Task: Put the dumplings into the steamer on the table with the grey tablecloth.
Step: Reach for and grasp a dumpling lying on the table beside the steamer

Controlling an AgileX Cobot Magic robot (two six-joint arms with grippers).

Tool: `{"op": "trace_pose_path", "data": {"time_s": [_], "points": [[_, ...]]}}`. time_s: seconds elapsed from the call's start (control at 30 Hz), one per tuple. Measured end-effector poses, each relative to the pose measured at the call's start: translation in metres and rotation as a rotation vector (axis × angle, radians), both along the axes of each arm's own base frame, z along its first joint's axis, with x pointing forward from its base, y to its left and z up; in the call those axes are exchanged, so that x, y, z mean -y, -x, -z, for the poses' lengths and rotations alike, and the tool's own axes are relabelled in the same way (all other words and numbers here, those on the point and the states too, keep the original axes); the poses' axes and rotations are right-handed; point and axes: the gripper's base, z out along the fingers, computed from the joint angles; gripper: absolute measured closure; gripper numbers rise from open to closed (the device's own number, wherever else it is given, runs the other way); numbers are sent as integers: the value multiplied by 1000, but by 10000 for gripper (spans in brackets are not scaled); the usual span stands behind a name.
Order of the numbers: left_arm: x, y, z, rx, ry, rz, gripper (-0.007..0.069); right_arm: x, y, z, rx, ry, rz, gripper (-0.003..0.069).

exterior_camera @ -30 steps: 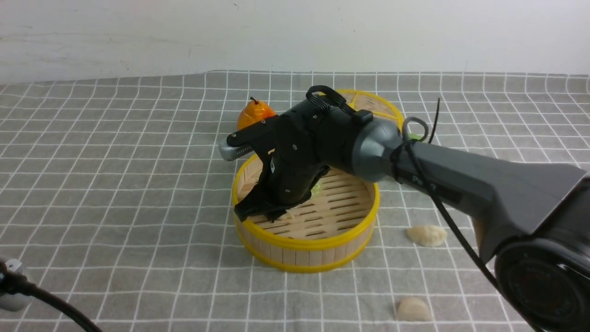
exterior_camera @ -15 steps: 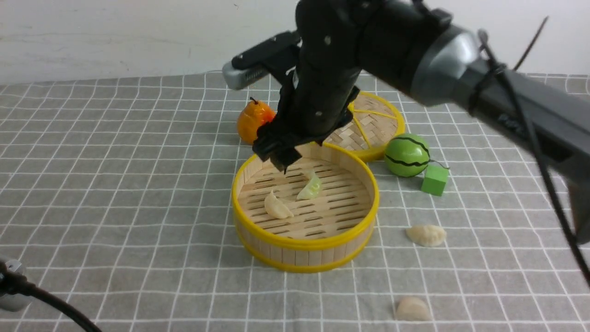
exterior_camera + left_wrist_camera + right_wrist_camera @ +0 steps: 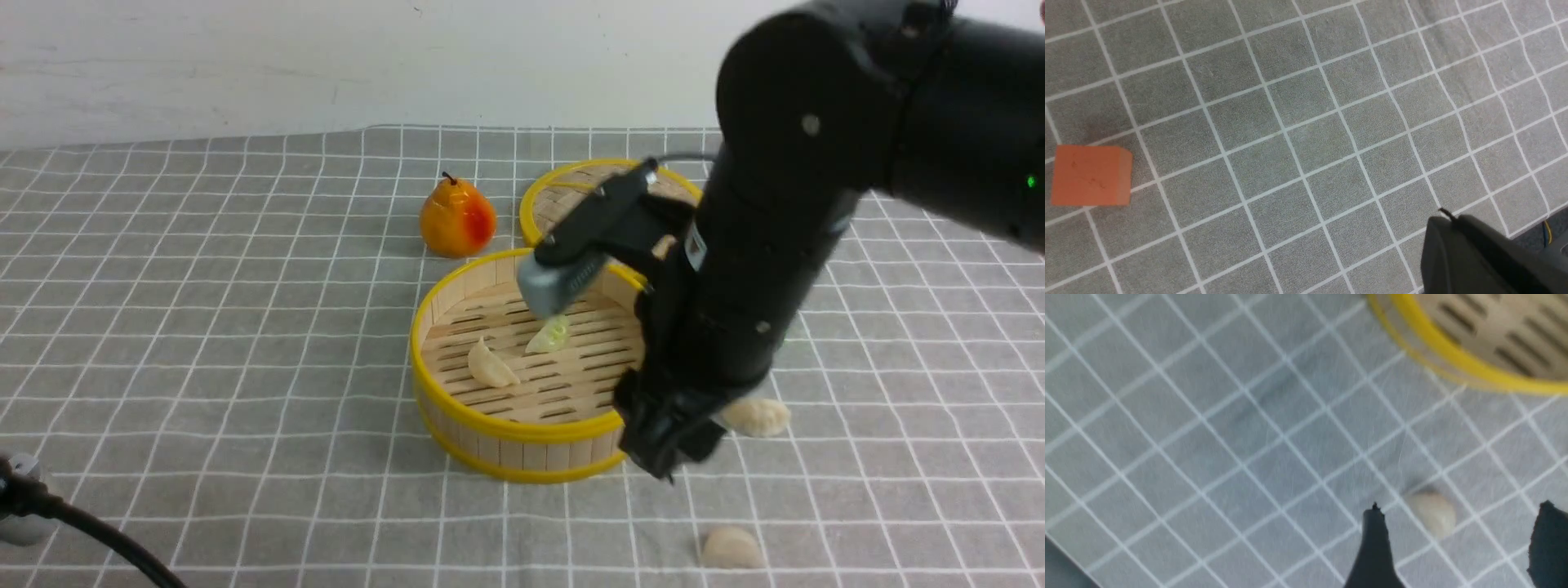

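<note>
Two dumplings are sitting inside your steamer (image 3: 522,445): a creamy dumpling (image 3: 490,365) and a pale green dumpling (image 3: 549,335), and they are lying close together on the slatted floor. Two more are resting outside it, on the grey tablecloth (image 3: 269,367), to the right of the steamer. Of these, you are seeing the farther dumpling (image 3: 758,416) beside your dark right arm (image 3: 759,269), and the nearer dumpling (image 3: 732,547) is lying closer to you.

Your right gripper (image 3: 1460,507) is hanging over the cloth with its fingers wide apart, and it is holding nothing (one dumpling is showing between them in the wrist view, down on the cloth). Your left gripper (image 3: 1447,216) is keeping its fingers together, and it is holding nothing. A red-orange block (image 3: 1092,175) is lying on the cloth under that arm's camera.

Behind the steamer, the flat woven lid (image 3: 563,188) is resting, and the orange pear (image 3: 457,219) is standing to its left.
</note>
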Motion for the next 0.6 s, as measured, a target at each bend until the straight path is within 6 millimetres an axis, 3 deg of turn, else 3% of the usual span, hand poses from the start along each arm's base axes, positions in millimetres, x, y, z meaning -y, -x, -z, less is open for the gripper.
{"op": "trace_pose_path", "data": {"time_s": [0.17, 0.47, 0.6], "points": [[0, 0, 0, 0, 0, 0, 622, 22, 4, 44, -10, 135, 17, 185], [1, 1, 0, -11, 16, 2, 619, 69, -26, 89, -11, 34, 242, 185], [1, 1, 0, -11, 16, 2, 619, 66, -32, 114, -48, -16, 204, 185]]}}
